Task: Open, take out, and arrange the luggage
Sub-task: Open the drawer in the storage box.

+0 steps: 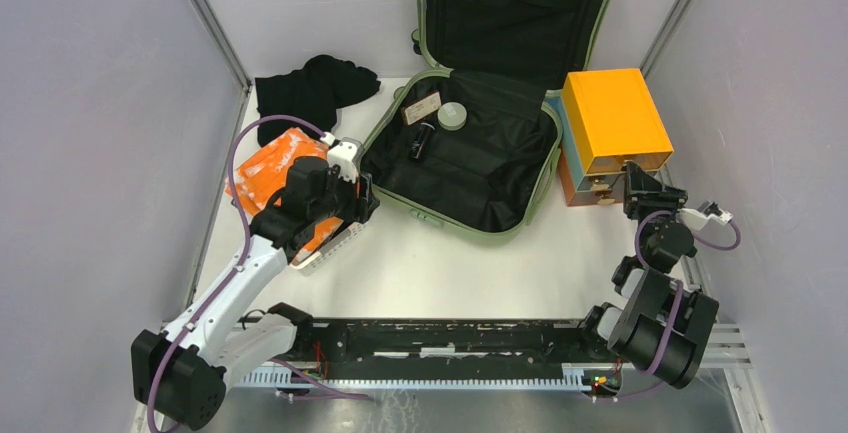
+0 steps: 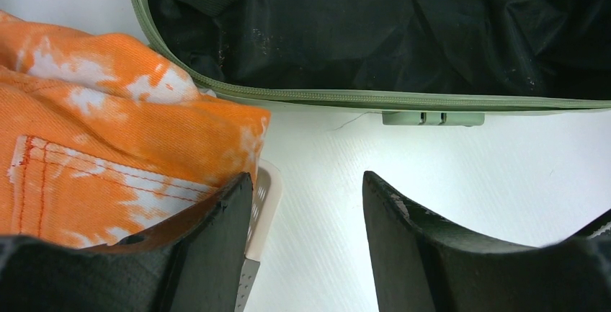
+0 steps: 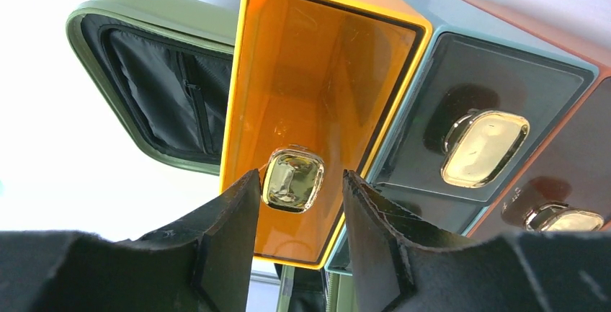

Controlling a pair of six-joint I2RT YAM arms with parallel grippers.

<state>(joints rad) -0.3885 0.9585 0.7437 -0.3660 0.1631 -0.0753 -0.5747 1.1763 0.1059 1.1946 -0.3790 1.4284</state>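
Sage-green hard shell, the luggage (image 1: 480, 163) lies open at the far middle of the table. Its lid is propped back and its crinkled black lining holds only a few small pieces. Just right of it stands the glossy orange box (image 1: 612, 118). My right gripper (image 3: 300, 176) has its jaws parted astride the box's rounded brassy knob (image 3: 292, 180), not pinching it. If I close off-centre, I'd judge that slick knob slips free, or a pull drags the whole box. My left gripper (image 2: 306, 182) is released and empty, one finger above the edge of the white perforated basket (image 2: 265, 197) of soft orange tie-dye cloth (image 2: 108, 132); a careless swing could snag it.
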